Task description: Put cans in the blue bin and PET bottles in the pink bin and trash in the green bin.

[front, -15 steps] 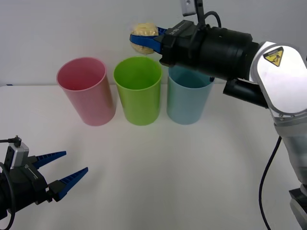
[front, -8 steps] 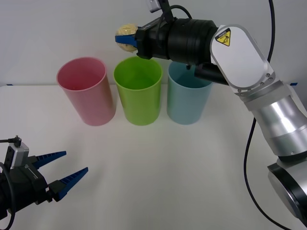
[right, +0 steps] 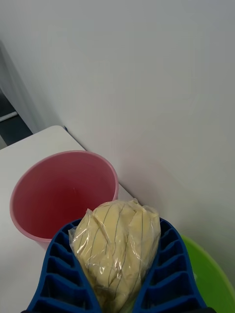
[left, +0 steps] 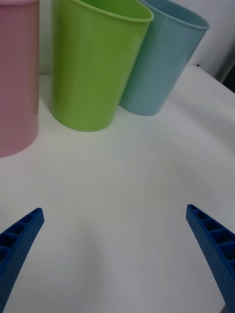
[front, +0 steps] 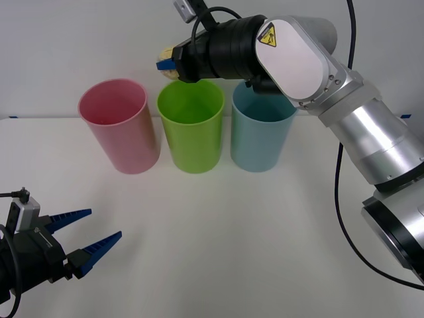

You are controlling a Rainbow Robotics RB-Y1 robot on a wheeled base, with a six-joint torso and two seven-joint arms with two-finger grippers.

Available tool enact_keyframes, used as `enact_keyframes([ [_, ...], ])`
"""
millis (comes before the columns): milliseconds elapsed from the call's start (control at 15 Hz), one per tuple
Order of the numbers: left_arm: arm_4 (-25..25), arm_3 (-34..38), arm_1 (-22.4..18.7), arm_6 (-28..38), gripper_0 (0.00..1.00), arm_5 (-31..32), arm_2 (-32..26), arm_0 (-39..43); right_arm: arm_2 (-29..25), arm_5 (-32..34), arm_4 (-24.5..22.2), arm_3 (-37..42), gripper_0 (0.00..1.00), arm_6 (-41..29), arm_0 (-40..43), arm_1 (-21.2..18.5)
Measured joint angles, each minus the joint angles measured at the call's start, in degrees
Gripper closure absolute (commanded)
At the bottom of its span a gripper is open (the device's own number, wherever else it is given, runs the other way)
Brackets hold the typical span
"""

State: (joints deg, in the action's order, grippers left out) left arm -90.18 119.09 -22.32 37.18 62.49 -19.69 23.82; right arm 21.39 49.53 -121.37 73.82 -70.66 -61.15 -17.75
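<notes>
The right gripper (front: 167, 59) hangs above the table, over the back-left rim of the tall lime-green plastic cup-shaped bin (front: 191, 126). Its blue ribbed fingers (right: 66, 274) press in on a small pale-yellow wrinkly wad of trash (right: 117, 249), pinching it from both sides. The tall pink plastic bin (front: 119, 126) and tall light-blue plastic bin (front: 260, 136) flank the green one. The left gripper (front: 86, 240) hangs well above the white table (front: 232, 232), fingers spread wide.

pink bin (front: 119, 132) pink | green bin (front: 192, 132) lime | blue bin (front: 260, 139) light blue | trash (right: 117, 244) pale yellow, thin dark stripes
</notes>
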Motion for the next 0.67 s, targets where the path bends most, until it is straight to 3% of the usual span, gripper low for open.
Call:
enact_keyframes([
  [667, 0.0, 0.0, 0.0, 0.0, 0.00, 0.0, 0.0, 0.0, 1.7, 1.0, -4.5, -4.3, 1.00, 1.1, -0.2, 0.0],
])
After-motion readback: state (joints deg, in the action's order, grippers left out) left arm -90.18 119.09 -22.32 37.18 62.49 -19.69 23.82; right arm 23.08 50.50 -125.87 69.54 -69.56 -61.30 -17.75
